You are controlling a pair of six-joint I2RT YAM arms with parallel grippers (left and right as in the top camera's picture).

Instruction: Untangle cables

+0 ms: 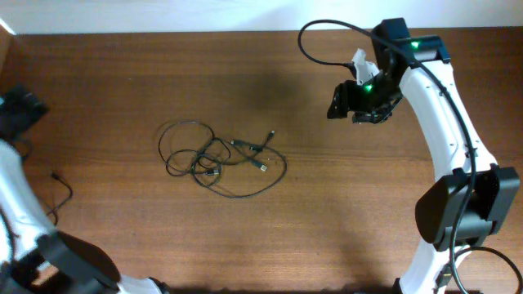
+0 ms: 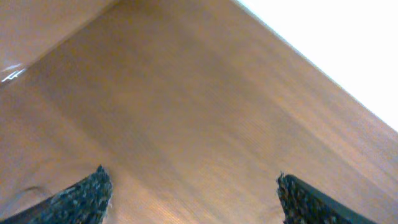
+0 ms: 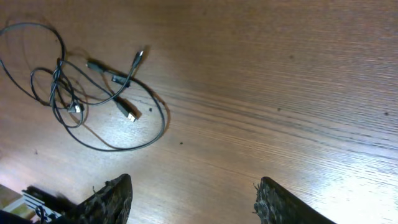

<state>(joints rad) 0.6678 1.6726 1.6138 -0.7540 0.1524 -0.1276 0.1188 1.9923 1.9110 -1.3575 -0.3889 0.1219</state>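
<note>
The cables [image 1: 216,159] lie as a loose tangle of thin black cords with small plugs in the middle of the wooden table. They also show in the right wrist view [image 3: 81,93], at the upper left. My right gripper [image 1: 347,102] is open and empty, above the table to the right of the tangle and apart from it; its fingertips [image 3: 193,199] frame bare wood. My left gripper [image 1: 18,110] is at the far left edge, open and empty, with only bare wood between its fingertips [image 2: 193,193]. Another thin black cord with a plug [image 1: 61,186] lies by the left arm.
The wooden table [image 1: 343,204] reaches a pale wall along the back edge. The right arm's white links [image 1: 445,122] stand at the right side, the left arm's [image 1: 20,204] at the left.
</note>
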